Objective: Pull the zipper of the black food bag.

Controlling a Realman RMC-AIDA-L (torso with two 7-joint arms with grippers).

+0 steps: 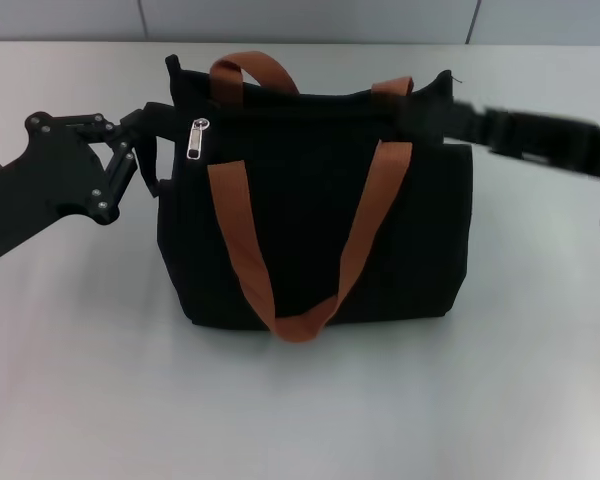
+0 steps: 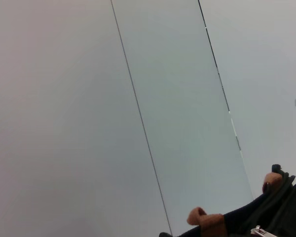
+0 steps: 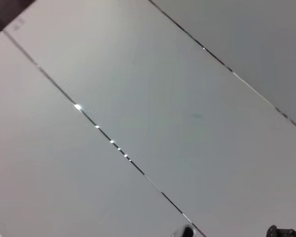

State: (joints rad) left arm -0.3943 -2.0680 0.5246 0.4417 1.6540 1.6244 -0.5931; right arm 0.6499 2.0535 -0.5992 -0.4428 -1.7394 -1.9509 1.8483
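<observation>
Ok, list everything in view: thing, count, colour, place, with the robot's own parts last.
black food bag: one, black, standing upright mid-table.
strap handles: two, orange-brown; the front one hangs down the bag's face, the rear one arches above its top edge.
zipper: one pull tab, silver, hanging at the bag's upper front, at the end nearest the left gripper.
table: one, pale grey, under the bag.
wall panels: grey, behind the table.
left gripper: one, black, at the bag's left upper corner, beside the zipper.
right gripper: one, black, at the bag's right upper corner.

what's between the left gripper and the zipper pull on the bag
In the head view, only black fabric at the black food bag's left edge separates the left gripper from the zipper.
</observation>
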